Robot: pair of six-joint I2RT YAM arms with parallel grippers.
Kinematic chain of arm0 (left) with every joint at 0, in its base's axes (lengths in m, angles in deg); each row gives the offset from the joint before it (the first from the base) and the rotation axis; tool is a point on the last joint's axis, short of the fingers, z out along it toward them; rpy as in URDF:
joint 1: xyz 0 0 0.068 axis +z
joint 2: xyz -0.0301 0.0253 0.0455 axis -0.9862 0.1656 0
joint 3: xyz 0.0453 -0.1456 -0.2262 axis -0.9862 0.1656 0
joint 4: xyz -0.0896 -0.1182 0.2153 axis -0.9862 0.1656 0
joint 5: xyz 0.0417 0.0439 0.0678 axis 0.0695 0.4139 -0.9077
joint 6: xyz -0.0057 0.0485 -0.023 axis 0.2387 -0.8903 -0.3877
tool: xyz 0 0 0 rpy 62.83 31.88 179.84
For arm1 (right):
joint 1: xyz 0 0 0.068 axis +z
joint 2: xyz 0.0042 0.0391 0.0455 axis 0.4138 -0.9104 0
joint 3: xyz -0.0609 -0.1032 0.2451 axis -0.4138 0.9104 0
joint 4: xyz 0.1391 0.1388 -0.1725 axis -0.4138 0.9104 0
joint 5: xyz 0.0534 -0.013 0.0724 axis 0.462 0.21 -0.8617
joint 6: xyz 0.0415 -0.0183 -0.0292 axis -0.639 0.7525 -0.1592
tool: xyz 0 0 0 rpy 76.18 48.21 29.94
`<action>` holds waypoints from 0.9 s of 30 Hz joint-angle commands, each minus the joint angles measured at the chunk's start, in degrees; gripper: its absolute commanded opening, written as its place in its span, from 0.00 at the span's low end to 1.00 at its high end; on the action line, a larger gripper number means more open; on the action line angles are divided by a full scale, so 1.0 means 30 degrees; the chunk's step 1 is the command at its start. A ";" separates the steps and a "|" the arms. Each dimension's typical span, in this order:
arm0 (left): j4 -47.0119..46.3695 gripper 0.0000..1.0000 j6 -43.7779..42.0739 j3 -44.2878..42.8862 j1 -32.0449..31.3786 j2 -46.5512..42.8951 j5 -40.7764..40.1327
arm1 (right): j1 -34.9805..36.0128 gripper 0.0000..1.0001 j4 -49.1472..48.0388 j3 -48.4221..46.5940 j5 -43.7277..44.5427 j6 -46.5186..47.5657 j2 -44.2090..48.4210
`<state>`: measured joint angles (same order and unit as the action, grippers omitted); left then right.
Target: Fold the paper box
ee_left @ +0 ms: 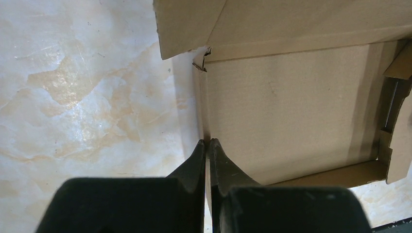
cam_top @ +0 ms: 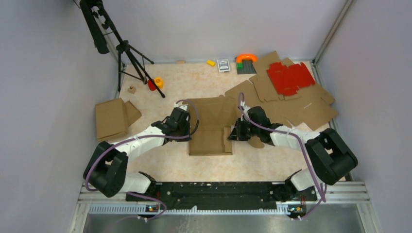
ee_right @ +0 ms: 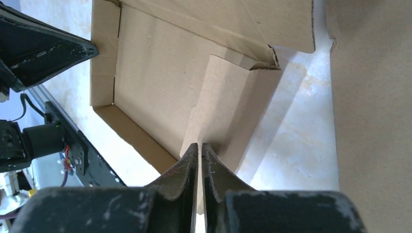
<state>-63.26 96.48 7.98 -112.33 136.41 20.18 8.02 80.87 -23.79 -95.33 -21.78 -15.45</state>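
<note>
The paper box (cam_top: 210, 127) is a brown cardboard die-cut piece lying mid-table between both arms, its side walls raised. My left gripper (cam_top: 186, 127) is shut on the box's left side wall; in the left wrist view the wall's thin edge runs between my fingertips (ee_left: 208, 143), with the box floor (ee_left: 291, 107) to the right. My right gripper (cam_top: 236, 132) is shut on the box's right side flap (ee_right: 228, 102), which is folded inward beneath my fingertips (ee_right: 200, 145). The left gripper's finger (ee_right: 43, 48) shows across the box in the right wrist view.
A second folded brown cardboard piece (cam_top: 112, 118) lies at the left. Several flat cardboard sheets (cam_top: 301, 104) and a red die-cut sheet (cam_top: 290, 77) lie at the back right. A tripod (cam_top: 128, 53), small toys (cam_top: 155, 82) and a green-and-orange item (cam_top: 246, 62) stand at the back.
</note>
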 commanded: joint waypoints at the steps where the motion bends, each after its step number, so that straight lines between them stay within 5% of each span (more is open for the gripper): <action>1: -0.0743 0.00 0.0022 0.0007 -0.0082 0.0295 0.0365 | 0.0233 0.09 0.1621 -0.1224 0.1356 0.1208 -0.0266; 9: -0.0793 0.00 -0.0032 -0.0145 -0.0082 0.0569 0.0400 | 0.1738 0.34 0.4672 -0.2833 0.4730 0.2294 -0.0217; 12: -0.0726 0.00 -0.0094 -0.0220 -0.0076 0.0600 0.0329 | 0.1930 0.34 0.5711 -0.3245 0.6085 0.2790 -0.0010; 16: -0.0787 0.00 -0.0117 -0.0179 -0.0093 0.0673 0.0348 | 0.1979 0.22 0.6620 -0.3584 0.7329 0.3296 0.0307; 27: -0.0810 0.00 -0.0153 -0.0165 -0.0076 0.0733 0.0395 | 0.1980 0.25 0.6509 -0.3414 0.8142 0.3520 0.0805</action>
<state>-65.14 96.50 7.92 -112.39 137.37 20.99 13.42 100.76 -32.77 -72.58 -11.77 -14.67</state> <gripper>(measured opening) 0.008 0.227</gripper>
